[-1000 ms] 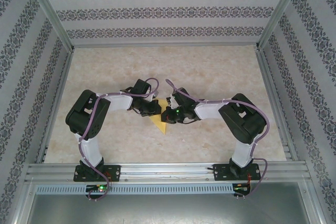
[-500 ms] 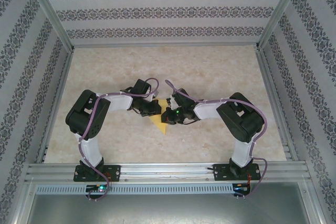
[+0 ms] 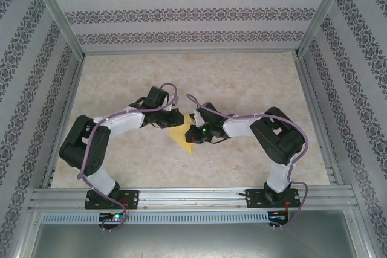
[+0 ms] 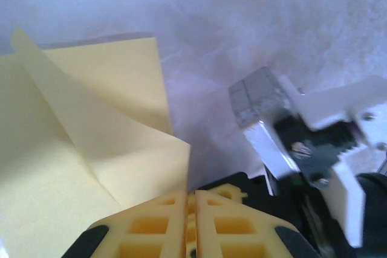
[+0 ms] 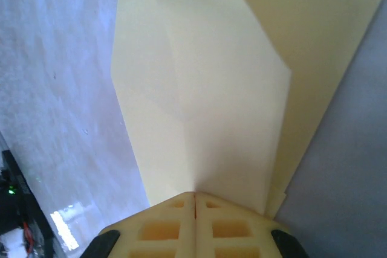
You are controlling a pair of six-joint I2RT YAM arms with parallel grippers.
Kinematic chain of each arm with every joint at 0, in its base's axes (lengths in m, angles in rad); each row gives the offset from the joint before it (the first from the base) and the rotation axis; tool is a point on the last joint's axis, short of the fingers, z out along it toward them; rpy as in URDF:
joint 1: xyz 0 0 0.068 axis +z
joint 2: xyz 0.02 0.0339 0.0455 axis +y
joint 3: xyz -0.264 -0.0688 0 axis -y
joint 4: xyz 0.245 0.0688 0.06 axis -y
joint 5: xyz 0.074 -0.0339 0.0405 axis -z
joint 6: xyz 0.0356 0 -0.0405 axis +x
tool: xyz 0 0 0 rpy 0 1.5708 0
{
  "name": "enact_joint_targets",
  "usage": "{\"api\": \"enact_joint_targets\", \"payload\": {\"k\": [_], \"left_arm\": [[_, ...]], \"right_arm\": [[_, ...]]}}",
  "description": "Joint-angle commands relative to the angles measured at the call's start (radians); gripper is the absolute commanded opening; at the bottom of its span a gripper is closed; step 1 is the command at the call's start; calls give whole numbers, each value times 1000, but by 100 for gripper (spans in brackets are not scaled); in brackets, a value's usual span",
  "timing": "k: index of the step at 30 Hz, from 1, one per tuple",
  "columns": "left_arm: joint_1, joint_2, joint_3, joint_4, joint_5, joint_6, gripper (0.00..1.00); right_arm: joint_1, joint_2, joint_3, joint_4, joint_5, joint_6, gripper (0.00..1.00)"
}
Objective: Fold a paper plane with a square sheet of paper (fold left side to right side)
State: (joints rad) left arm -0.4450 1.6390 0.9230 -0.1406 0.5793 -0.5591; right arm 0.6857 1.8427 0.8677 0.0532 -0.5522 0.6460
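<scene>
Right pincer [image 5: 194,196] clamping, jaws together, on square sheet of paper [image 3: 181,136], lying mid-frame on counter [image 3: 254,83] in top view. Left pincer [image 4: 190,193] raised, jaws slightly open, at paper's edge, grip unclear. Advice: anchoring right side, carrying left side across low, aligning edges before creasing.

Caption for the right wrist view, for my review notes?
Shut right hand tipped against the folded yellow sheet of paper, its creased layers spreading over the pale table.
</scene>
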Motion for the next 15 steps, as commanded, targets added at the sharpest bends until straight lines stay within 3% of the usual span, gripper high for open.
{"api": "enact_joint_targets", "payload": {"k": [1, 15], "left_arm": [[5, -21, -63, 13, 8, -18, 10], [-32, 72, -98, 189, 72, -85, 10]], "right_arm": [[-2, 38, -52, -260, 188, -113, 0], [-8, 46, -41, -261, 166, -128, 0]]}}
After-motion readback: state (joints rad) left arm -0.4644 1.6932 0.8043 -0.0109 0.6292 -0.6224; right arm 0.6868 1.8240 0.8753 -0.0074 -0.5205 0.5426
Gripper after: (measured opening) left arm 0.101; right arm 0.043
